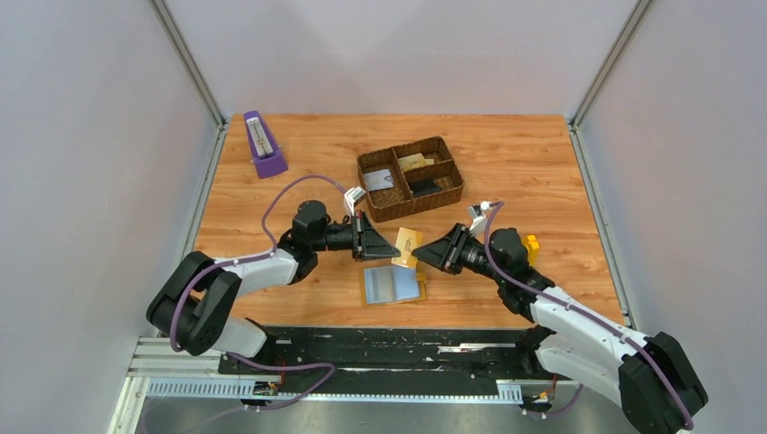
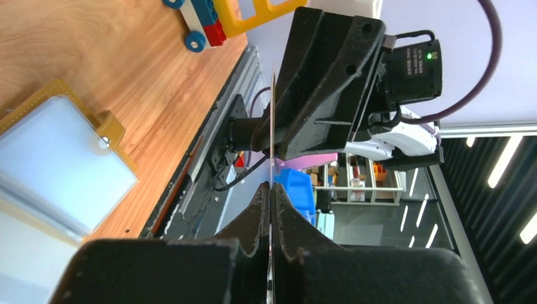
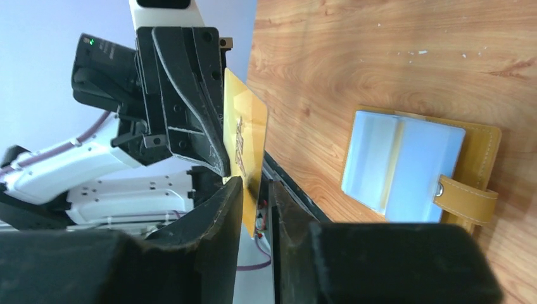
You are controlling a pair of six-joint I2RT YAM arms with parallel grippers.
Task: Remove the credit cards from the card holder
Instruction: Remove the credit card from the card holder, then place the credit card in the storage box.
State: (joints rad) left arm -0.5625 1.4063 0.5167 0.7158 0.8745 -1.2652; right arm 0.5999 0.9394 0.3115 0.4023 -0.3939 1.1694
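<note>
The card holder (image 1: 393,285) lies open on the table, light blue-grey pockets up, mustard edge and tab showing. It also shows in the left wrist view (image 2: 57,158) and the right wrist view (image 3: 411,168). My left gripper (image 1: 382,242) is shut on a gold credit card (image 1: 409,246) and holds it upright above the holder. The card is edge-on in the left wrist view (image 2: 272,126). My right gripper (image 1: 432,253) faces the left one. Its jaws stand slightly apart around the card's free edge (image 3: 244,142), with a gap on one side.
A brown woven compartment tray (image 1: 409,176) with small items stands behind the grippers. A purple metronome (image 1: 262,145) stands at the back left. A yellow toy (image 1: 532,244) sits by the right arm. The table's metal front rail (image 1: 380,348) is close below the holder.
</note>
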